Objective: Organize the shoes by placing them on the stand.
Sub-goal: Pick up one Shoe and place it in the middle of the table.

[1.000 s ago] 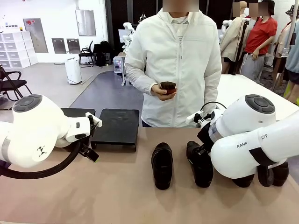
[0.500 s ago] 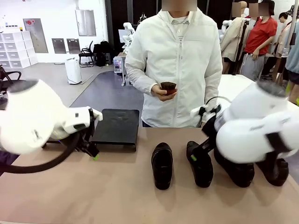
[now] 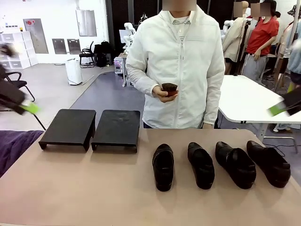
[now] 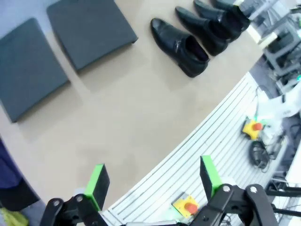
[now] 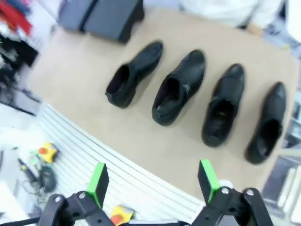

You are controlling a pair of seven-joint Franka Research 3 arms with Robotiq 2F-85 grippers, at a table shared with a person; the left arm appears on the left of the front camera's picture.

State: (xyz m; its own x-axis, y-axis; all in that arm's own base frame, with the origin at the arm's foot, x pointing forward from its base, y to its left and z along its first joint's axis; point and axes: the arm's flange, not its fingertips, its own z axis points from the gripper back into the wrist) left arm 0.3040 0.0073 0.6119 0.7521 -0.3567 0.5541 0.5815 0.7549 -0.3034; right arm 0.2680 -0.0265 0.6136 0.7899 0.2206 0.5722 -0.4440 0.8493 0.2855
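- Shoes [image 3: 163, 166]: all four lie in a row on the table [image 3: 84, 188], toes toward the person. None is on the stand yet.
- The stand [image 3: 116, 127]: its two sections sit side by side to the robot's left of the row, tops bare.
- The left gripper [image 4: 154, 179] and right gripper [image 5: 153, 180] both hang high above the table, jaws spread wide, holding nothing.
- Step in hand, as judged: the very start, before any pick.
- The next move likely calls for one arm to descend onto a shoe, grip its sides, and carry it onto a section.
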